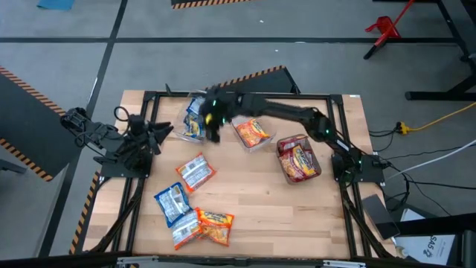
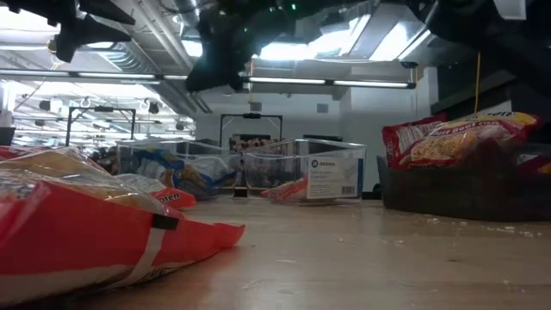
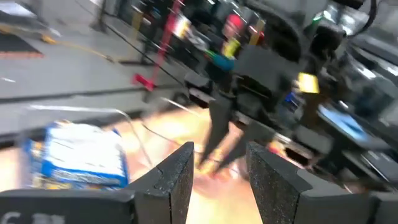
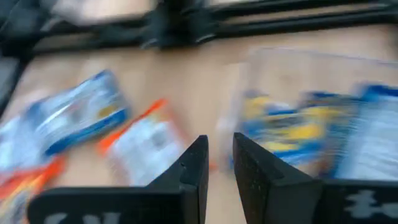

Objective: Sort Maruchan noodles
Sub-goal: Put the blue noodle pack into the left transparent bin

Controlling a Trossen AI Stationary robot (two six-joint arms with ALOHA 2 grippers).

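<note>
Several loose Maruchan packets lie flat on the table's near left: an orange-and-white one (image 1: 195,173), a blue one (image 1: 171,201), another orange-and-white one (image 1: 182,229) and an orange-yellow one (image 1: 215,225). More packets sit in three bins: blue (image 1: 195,117), orange (image 1: 251,134) and red-brown (image 1: 299,158). My right gripper (image 1: 213,134) (image 4: 217,165) hangs above the table just right of the blue packets' bin, narrowly open and empty. My left gripper (image 1: 160,134) (image 3: 217,180) waits at the left edge, open and empty.
A black frame (image 1: 149,95) runs around the tabletop's edges. The right arm (image 1: 290,113) reaches across the far part of the table over the orange bin. Bare wood (image 1: 282,216) lies at the near right. In the low view an orange packet (image 2: 86,232) fills the near left.
</note>
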